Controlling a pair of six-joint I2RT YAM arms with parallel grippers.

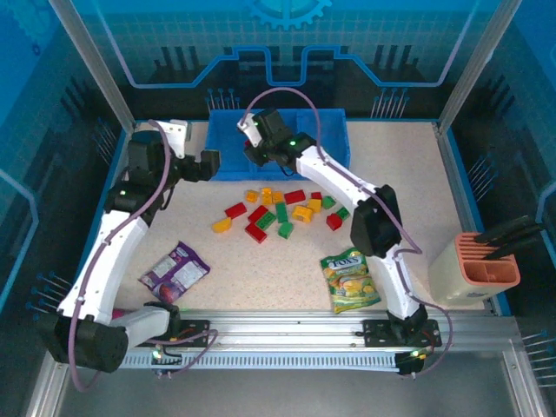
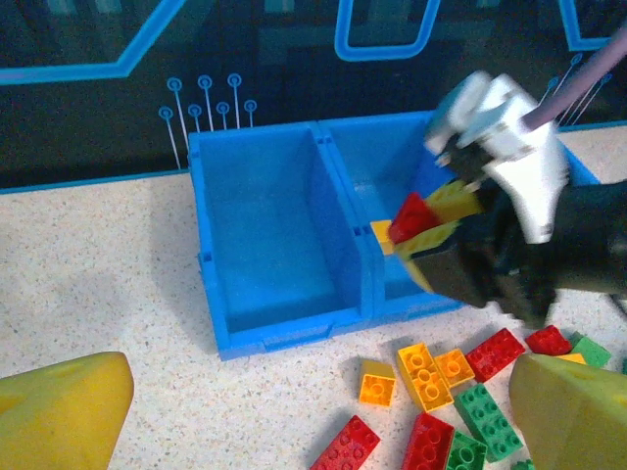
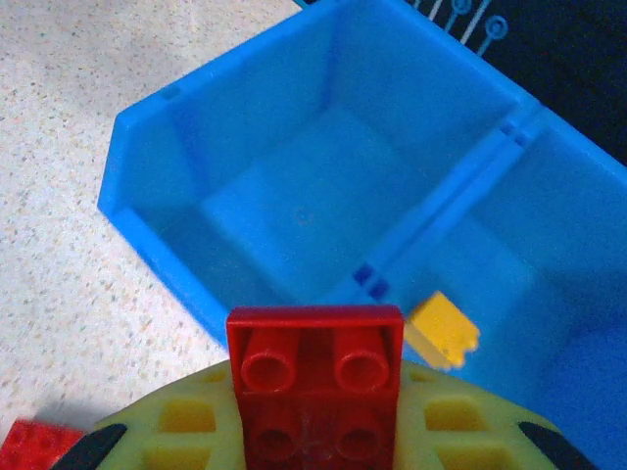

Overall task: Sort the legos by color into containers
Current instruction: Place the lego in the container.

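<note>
right claw (image 3: 315, 441) is clamped on one red brick (image 3: 315, 377), studs facing the wrist cam. It holds the brick in the air over the blue tray (image 1: 224, 139), about at the divider (image 3: 431, 245) between the left and middle compartments; can't tell which side it's over. One yellow brick (image 3: 443, 331) lies in the middle compartment, close to that divider. The third compartment is mostly hidden behind the arm. left claw (image 1: 211, 165) is spread wide with nothing between the fingers, hovering above the table (image 1: 417, 174) just off the tray's left front corner and pointed at the tray. The other bricks (image 1: 280, 208), red, yellow-orange and green, sit loose in a cluster on the table in front of the tray, between the two arms. purple snack packet (image 1: 174, 269) near side left, green-yellow snack bag (image 1: 350, 280) near side right, beige-and-salmon holder (image 1: 486, 265) at the right edge.
</note>
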